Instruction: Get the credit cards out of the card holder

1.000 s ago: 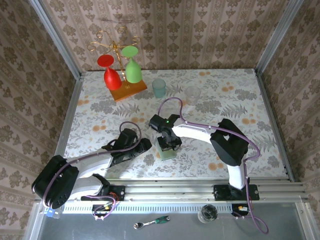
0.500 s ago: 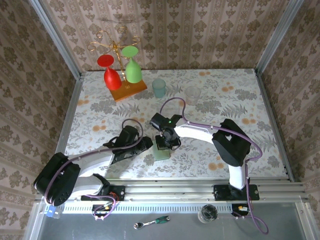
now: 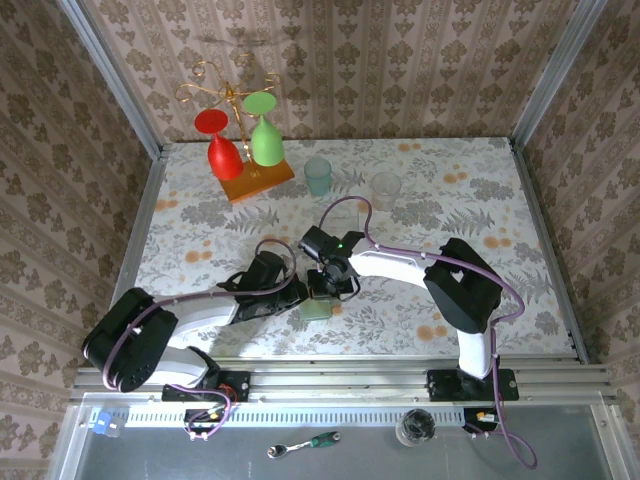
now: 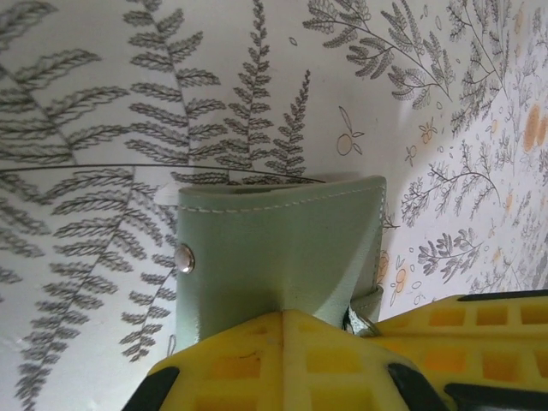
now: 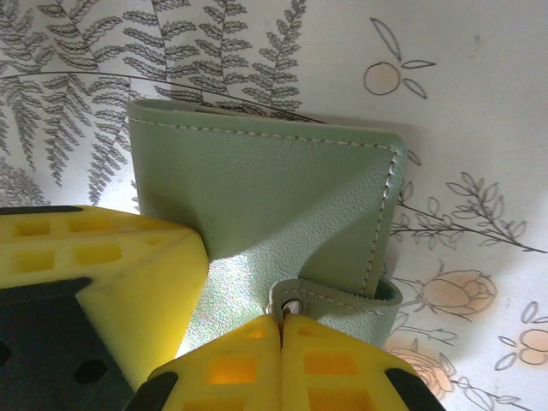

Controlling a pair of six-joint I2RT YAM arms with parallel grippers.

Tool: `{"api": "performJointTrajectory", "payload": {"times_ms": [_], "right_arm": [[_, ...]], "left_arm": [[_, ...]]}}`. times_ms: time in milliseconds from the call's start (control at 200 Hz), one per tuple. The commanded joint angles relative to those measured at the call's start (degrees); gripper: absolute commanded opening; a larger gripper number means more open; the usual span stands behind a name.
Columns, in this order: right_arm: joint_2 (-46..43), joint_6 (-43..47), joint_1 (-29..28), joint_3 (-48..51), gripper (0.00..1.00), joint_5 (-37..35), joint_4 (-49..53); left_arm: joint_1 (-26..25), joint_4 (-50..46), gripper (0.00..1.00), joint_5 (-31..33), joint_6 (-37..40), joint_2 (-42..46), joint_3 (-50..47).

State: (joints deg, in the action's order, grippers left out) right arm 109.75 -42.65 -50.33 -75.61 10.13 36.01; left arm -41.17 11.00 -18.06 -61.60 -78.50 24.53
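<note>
The right gripper [image 5: 281, 324] pinches the snap strap [image 5: 342, 298] of the pale green card holder [image 5: 274, 188] just ahead of it; the left gripper [image 4: 282, 318] clamps a panel edge.

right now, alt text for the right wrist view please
A pale green card holder lies folded on a fern-print table, its snap strap pinched between the right gripper's shut yellow fingers at bottom centre. The left gripper's yellow fingers meet its lower left edge.

Damask wallpaper walls [image 3: 350, 60]; fern-print tabletop [image 3: 480, 190]; aluminium rail [image 3: 350, 378] at near edge.
</note>
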Motion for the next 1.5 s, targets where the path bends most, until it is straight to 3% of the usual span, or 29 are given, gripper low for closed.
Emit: {"api": "performJointTrajectory", "payload": {"times_ms": [0, 305, 470, 1140, 1495], "right_arm": [[2.8, 1.7, -0.9, -2.3, 0.00, -4.8, 5.9], [8.4, 5.8, -4.0, -9.4, 0.00, -16.6, 18.2], [9.9, 6.3, -4.8, -10.9, 0.00, -22.3, 22.3], [9.1, 6.4, -5.0, -12.8, 0.00, -32.4, 28.3], [-0.8, 5.2, -2.1, -6.6, 0.00, -22.8, 18.5]], "left_arm": [[-0.4, -1.4, 0.00, -1.5, -0.4, -3.6, 0.7], [0.3, -9.1, 0.00, 0.5, 1.9, -9.3, 1.4], [1.2, -8.3, 0.00, 0.7, 2.4, -12.2, -0.2], [1.4, -7.1, 0.00, 1.1, 2.9, -16.6, -0.6], [1.0, -5.4, 0.00, -1.8, 3.5, -14.9, 1.8]]}}
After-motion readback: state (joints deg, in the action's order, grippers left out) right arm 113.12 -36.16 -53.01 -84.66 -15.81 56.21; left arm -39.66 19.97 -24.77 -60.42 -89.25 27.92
